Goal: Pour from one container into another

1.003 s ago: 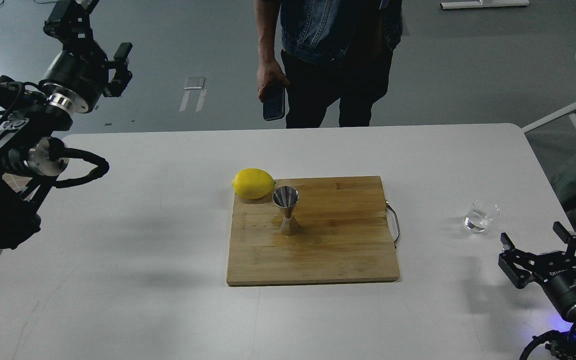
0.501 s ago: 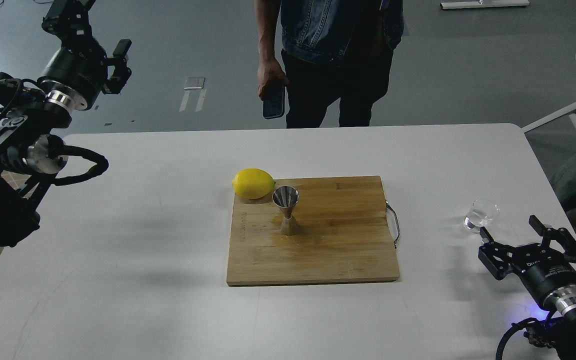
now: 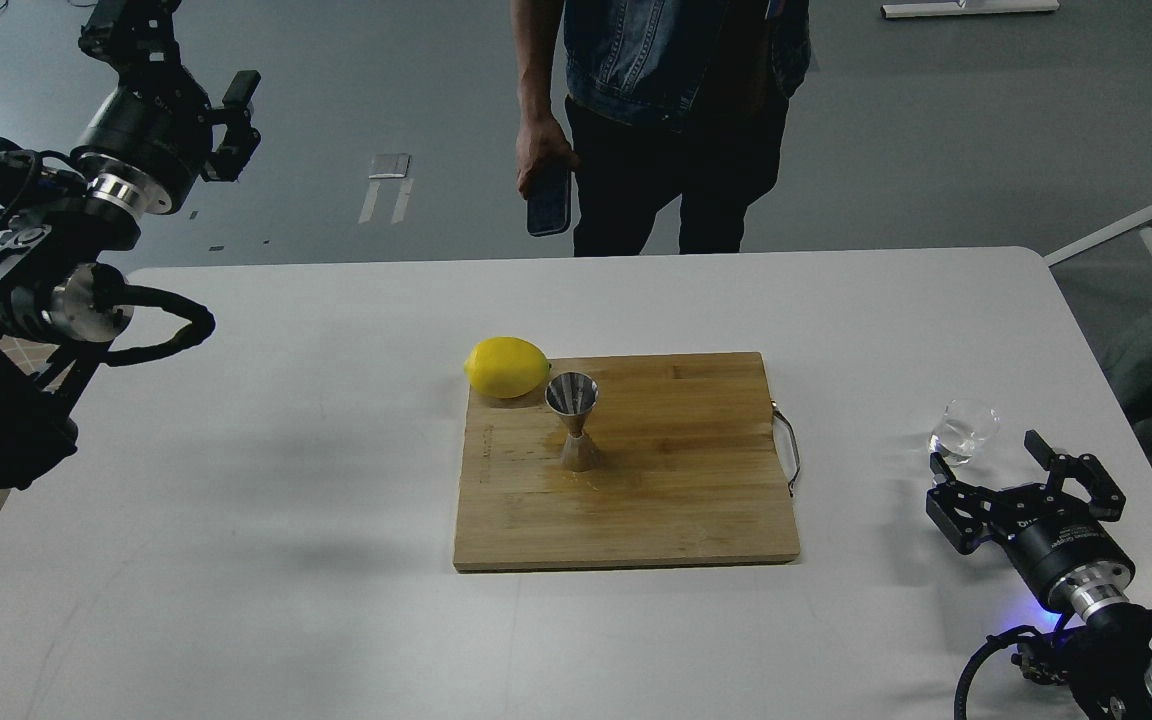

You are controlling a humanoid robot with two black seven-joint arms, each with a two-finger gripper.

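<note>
Clear thick-based tumbler [image 3: 963, 431]; shiny hourglass steel jigger [image 3: 574, 420]

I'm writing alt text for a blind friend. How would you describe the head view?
The right claw, open, sits just short of a glass on a white table. A steel jigger stands on a wooden board beside a lemon. The left claw is raised at far left; a person stands behind.

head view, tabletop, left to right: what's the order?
lemon → steel jigger → cutting board handle → glass tumbler → right gripper, open just short of the tumbler.
</note>
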